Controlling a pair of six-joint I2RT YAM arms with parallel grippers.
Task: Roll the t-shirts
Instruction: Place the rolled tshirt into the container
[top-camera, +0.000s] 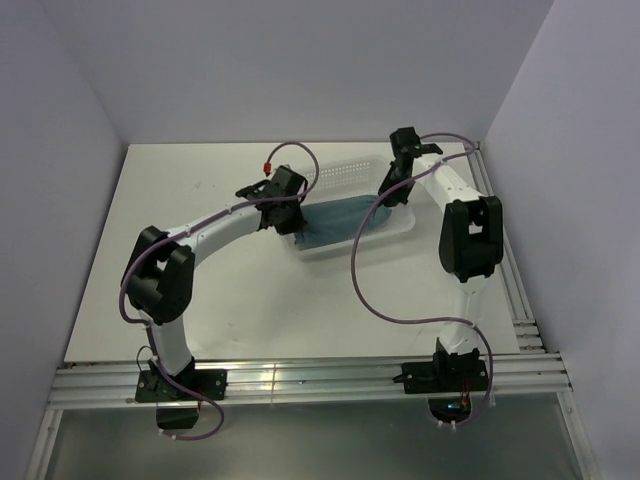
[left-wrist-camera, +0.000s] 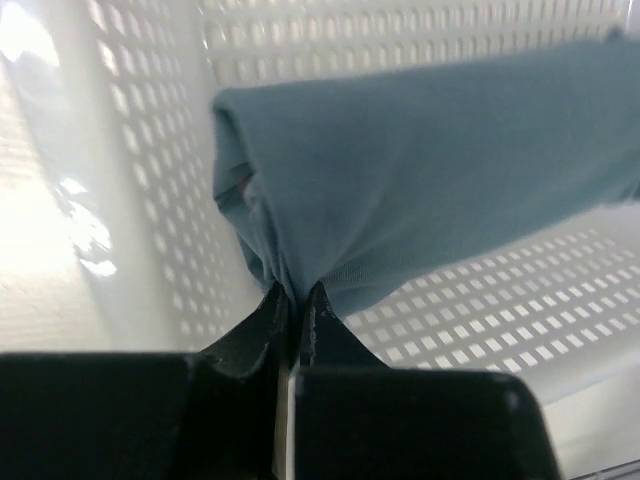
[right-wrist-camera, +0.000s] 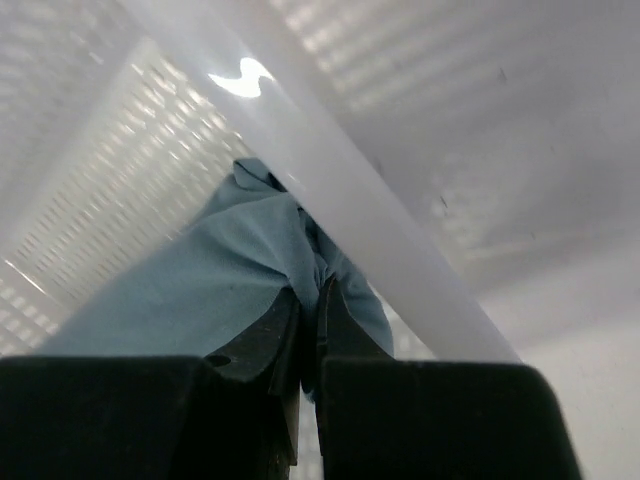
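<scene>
The teal-blue t-shirt (top-camera: 338, 219) is rolled into a long bundle and lies inside the white mesh basket (top-camera: 345, 176). My left gripper (top-camera: 286, 214) is at the roll's left end, shut on a pinch of the cloth. In the left wrist view the t-shirt (left-wrist-camera: 420, 170) stretches away to the right from the left gripper (left-wrist-camera: 293, 296). My right gripper (top-camera: 392, 190) is at the roll's right end, just inside the basket's rim. In the right wrist view the right gripper (right-wrist-camera: 312, 292) is shut on a fold of the t-shirt (right-wrist-camera: 220, 280).
The basket stands at the back middle of the white table (top-camera: 200, 290), its walls close around both grippers; its right rim (right-wrist-camera: 370, 210) runs just beside my right fingers. Grey walls enclose the table on three sides. A metal rail (top-camera: 300, 380) crosses the near edge.
</scene>
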